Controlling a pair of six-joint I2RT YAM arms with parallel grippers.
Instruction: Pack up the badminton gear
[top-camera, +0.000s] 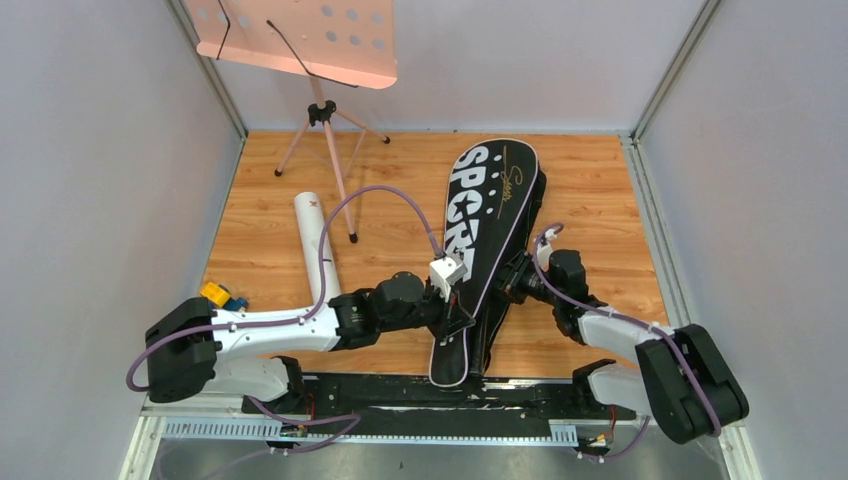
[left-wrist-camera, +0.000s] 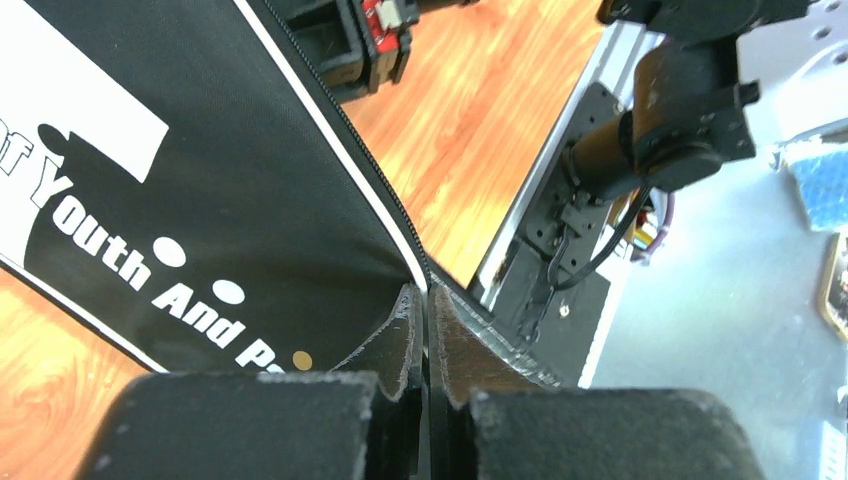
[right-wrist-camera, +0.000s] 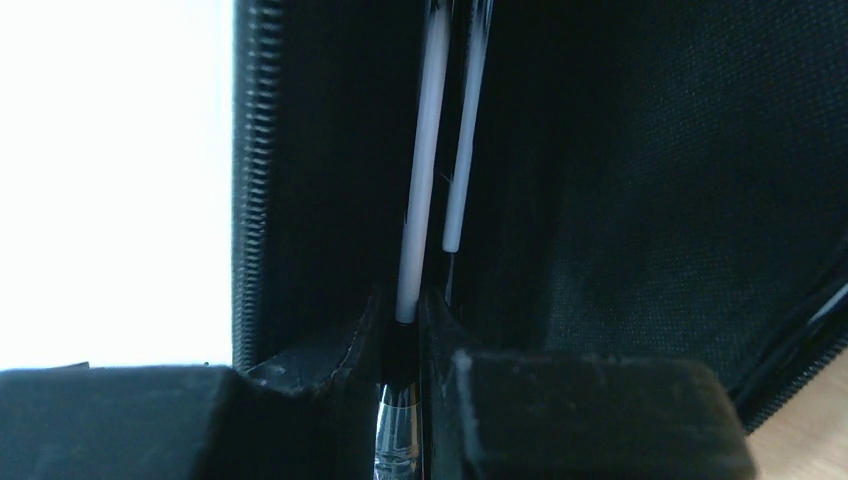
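The black bag (top-camera: 495, 190) lettered SPORT lies slanted on the wooden floor, its narrow end toward the arms. My left gripper (top-camera: 458, 318) is shut on the bag's zipper edge (left-wrist-camera: 395, 215), its fingertips (left-wrist-camera: 427, 295) pinching the fabric. My right gripper (top-camera: 510, 285) reaches into the bag's open side. In the right wrist view its jaws (right-wrist-camera: 405, 305) are shut on a racket's white shaft (right-wrist-camera: 422, 150), just above its silver collar. A second thin white shaft (right-wrist-camera: 465, 130) lies beside it inside the dark bag (right-wrist-camera: 650, 150). The long white tube (top-camera: 312, 240) lies left of the bag.
A pink perforated music stand (top-camera: 310, 45) on tripod legs stands at the back left. A small yellow and blue toy (top-camera: 222, 296) sits by the left arm's elbow. Grey walls close in the floor on three sides, and a black rail (top-camera: 400, 395) runs along the near edge.
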